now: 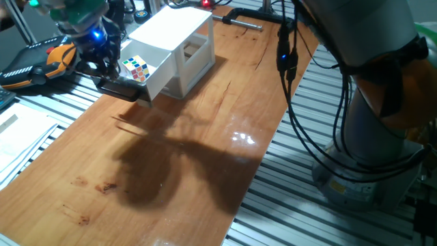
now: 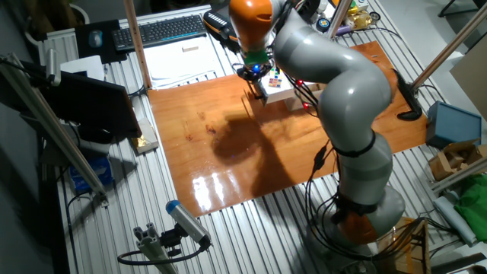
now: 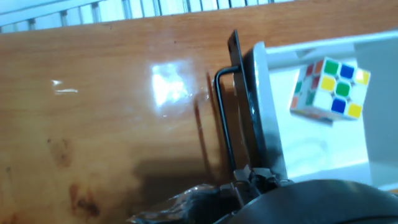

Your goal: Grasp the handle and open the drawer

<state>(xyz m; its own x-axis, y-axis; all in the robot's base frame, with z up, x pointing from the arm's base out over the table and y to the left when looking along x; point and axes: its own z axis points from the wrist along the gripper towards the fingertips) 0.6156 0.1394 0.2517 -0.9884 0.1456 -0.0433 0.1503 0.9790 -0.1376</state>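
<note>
The drawer [image 1: 161,74] is a shallow white tray with a dark front edge. It stands pulled out to the left from the small white cabinet [image 1: 179,33]. A colourful puzzle cube [image 1: 136,68] lies inside it. The handle [image 1: 124,89] is a thin dark bar across the drawer's front. My gripper [image 1: 106,74] comes down onto it from above and looks shut on it. In the hand view the handle [image 3: 222,118] runs down from the drawer's front [image 3: 268,106] into my gripper [image 3: 249,178] at the bottom edge, where the fingertips are mostly hidden. The cube [image 3: 329,89] shows at right.
The cabinet stands at the far end of a wooden tabletop [image 1: 198,178]. An orange and black tool [image 1: 48,60] lies off the board to the left, and a black clamp [image 1: 235,18] sits behind the cabinet. My arm's base [image 1: 382,137] and cables [image 1: 290,82] fill the right side.
</note>
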